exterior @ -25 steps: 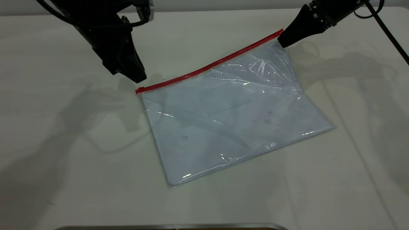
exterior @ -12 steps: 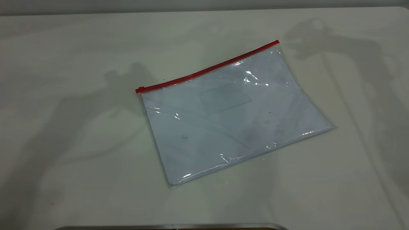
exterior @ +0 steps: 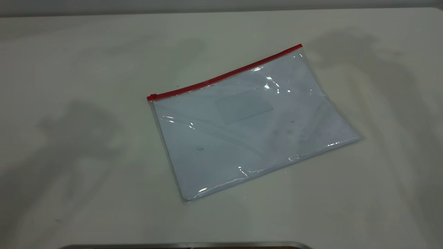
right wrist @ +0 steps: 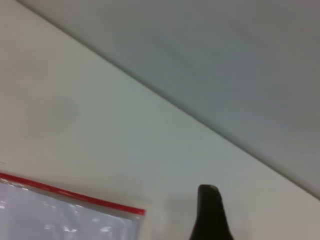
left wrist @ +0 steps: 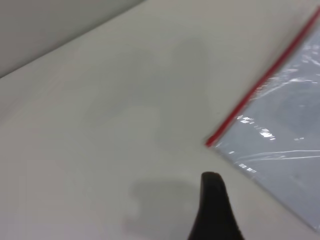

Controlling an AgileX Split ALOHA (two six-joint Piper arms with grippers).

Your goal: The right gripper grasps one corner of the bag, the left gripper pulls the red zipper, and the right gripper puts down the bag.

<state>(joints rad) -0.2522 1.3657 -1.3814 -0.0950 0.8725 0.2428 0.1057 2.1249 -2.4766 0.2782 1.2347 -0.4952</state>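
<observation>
The left tool [left wrist: 214, 210] showed one dark tip above the desk [exterior: 69, 69], near the bag [exterior: 249, 128] — its spread I cannot tell. The right tool [right wrist: 210, 215] hung likewise near the red zipper [exterior: 225, 73] — unreadable too. The bag lay flat mid-desk.

One clear bag [exterior: 252, 128] on one table [exterior: 86, 69]. One red zipper [exterior: 225, 73] with one slider tab [exterior: 151, 97]. One label pocket [exterior: 244, 108]. Two grippers: left gripper [left wrist: 214, 210], right gripper [right wrist: 211, 214], a single black tip showing of each.
</observation>
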